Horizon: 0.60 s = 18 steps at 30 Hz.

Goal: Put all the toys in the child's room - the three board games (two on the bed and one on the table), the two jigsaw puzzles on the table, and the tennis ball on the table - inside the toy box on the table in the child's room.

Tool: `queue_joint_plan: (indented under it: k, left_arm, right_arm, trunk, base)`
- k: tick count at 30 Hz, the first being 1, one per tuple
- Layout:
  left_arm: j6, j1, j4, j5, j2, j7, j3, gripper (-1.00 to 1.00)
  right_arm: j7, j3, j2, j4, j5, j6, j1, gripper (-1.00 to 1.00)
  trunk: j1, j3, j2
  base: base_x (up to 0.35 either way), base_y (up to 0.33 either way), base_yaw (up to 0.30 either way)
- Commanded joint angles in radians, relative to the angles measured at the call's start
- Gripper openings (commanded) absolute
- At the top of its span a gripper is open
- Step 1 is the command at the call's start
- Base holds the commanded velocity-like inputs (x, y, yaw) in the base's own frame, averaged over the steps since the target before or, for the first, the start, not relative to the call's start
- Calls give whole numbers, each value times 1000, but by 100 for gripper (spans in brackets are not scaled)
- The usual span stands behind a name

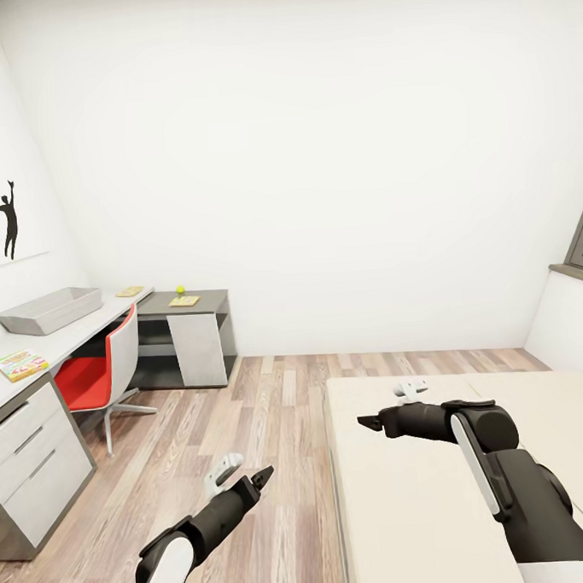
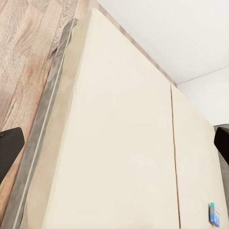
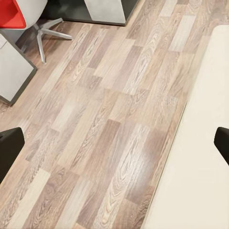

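Room: we look over a wood-plank floor toward a white wall, with the L-shaped counter with light grey top and white drawers at our left and the low bed with beige mattress at our right.
Toy box: the pale grey rectangular bin with sloping sides sits on the counter's light top, near the wall.
Board games: a flat green-yellow-red box lies on the counter just beside its front edge, apart from the bin; a small blue box lies on the mattress, seen from the left wrist.
Puzzles: one thin yellow-patterned square rests on the dark grey wing; another thin yellowish square lies on the light top beyond the bin.
Ball: a small yellow-green tennis ball stands on the wing just behind the first square.
Chair: a red-seated swivel chair with white back is tucked at the counter.
Left gripper: over the floor beside the bed, jaws spread and holding nothing.
Right gripper: over the mattress edge, jaws parted wide and holding nothing.
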Motion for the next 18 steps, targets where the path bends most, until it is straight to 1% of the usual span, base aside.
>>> queue_joint_plan:
  k: [1,8,18]
  left_arm:
    - [3,0,-1,11,0,9,0,100]
    - [3,0,-1,11,0,9,0,100]
    - [3,0,0,11,0,8,0,100]
  right_arm:
    - [6,-1,0,0,5,4,0,100]
    - [6,-1,0,0,5,4,-1,100]
    - [6,-14,2,0,4,4,-1,100]
  trunk:
    - [0,0,-1]
    - [0,0,-1]
    - [0,0,-1]
  base:
    - [0,0,0]
    - [0,0,-12]
    - [0,0,-69]
